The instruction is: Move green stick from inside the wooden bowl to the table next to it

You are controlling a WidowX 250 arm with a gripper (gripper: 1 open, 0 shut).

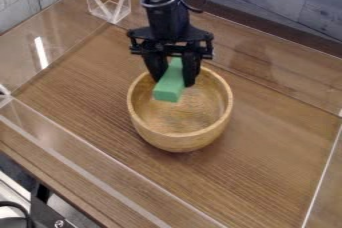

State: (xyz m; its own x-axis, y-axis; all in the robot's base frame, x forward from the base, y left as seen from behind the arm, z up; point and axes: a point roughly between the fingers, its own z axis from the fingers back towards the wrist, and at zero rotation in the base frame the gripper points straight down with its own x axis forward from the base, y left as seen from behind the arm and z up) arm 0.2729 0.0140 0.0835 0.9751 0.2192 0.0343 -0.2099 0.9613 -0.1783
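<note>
The gripper (170, 69) is clamped on the green stick (170, 81), hanging above the wooden bowl (179, 122) at frame centre. It should probably clear the rim fully before swinging sideways to bare table (80, 92), then lower before releasing.

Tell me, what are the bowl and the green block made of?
The wooden bowl looks like light tan wood with a matte finish: faint grain lines run across its thick rim and inside. The green stick, held by the gripper, is an even bright green, smooth and plain. It could be painted wood or plastic; the picture can't settle which.
</note>
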